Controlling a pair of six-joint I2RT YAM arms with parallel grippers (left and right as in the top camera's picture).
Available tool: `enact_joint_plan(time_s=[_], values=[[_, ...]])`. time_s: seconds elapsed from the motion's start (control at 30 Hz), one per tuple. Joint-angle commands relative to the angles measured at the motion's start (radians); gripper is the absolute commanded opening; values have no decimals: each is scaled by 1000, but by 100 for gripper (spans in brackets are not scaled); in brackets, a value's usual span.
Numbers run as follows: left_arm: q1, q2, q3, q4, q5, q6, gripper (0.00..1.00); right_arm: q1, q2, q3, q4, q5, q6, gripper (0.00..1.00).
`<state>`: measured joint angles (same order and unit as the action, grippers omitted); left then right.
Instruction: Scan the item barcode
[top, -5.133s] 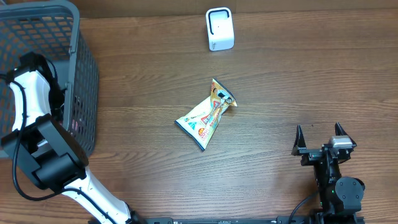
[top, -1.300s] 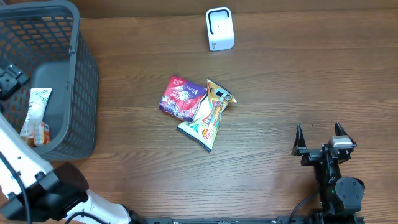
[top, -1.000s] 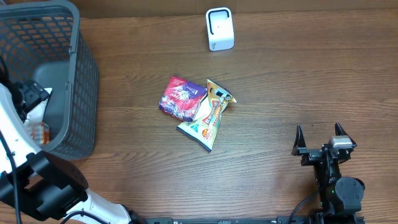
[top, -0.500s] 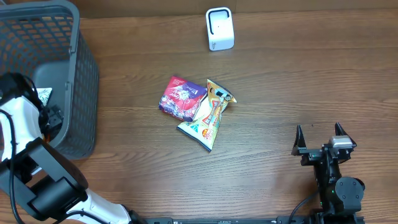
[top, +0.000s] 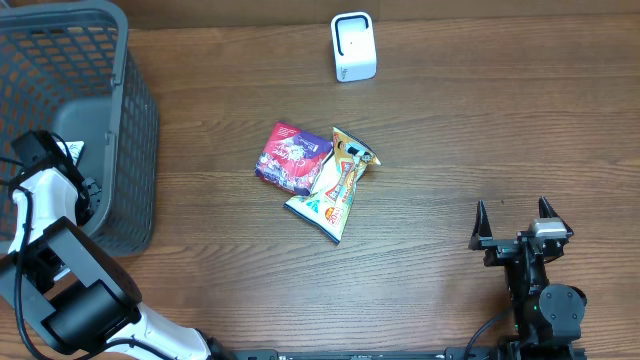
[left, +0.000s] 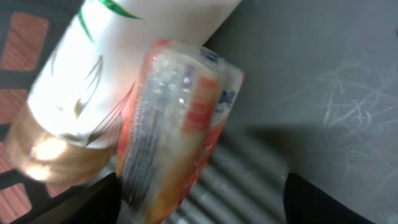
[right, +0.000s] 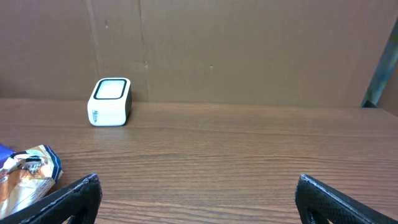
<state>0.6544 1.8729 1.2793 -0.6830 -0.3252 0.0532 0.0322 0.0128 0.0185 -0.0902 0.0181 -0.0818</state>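
My left gripper (left: 205, 208) is down inside the grey basket (top: 140, 120), open. In the left wrist view an orange-red clear packet (left: 174, 124) lies between its fingers. It touches the left finger (left: 93, 202), with a gap to the right finger (left: 323, 202). A white tube with green marks (left: 124, 56) lies beside it. The white scanner (top: 353, 46) stands at the table's far side, also in the right wrist view (right: 110, 101). My right gripper (top: 513, 222) rests open and holds nothing at the near right.
A purple packet (top: 291, 157) and a yellow-orange packet (top: 338, 183) lie overlapping mid-table, left of the right gripper. The basket's mesh walls enclose the left arm (top: 40, 185). A brown cardboard wall (right: 249, 50) stands behind the scanner.
The left arm has dropped lower into the basket and its jaws have opened around the orange-red packet. The purple packet reached the table earlier. The right arm has not moved.
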Motion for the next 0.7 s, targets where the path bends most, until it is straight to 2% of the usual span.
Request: enact_joint_plan(time_s=[0.0,0.13,0.3,0.37,0.67], values=[[-4,4,-18,11,103,27,63,-5,-10,-10,6,6,2,100],[-4,4,-18,11,144,29,33,-5,-10,-10,6,6,2,100],[-4,4,-18,7,143,29,16,-5,-10,-10,6,6,2,100],[-4,4,-18,7,143,29,4,-5,-10,-10,6,6,2,100],[-8,-43,47,-35,167,-16,4,-5,-10,-10,6,6,2,100]])
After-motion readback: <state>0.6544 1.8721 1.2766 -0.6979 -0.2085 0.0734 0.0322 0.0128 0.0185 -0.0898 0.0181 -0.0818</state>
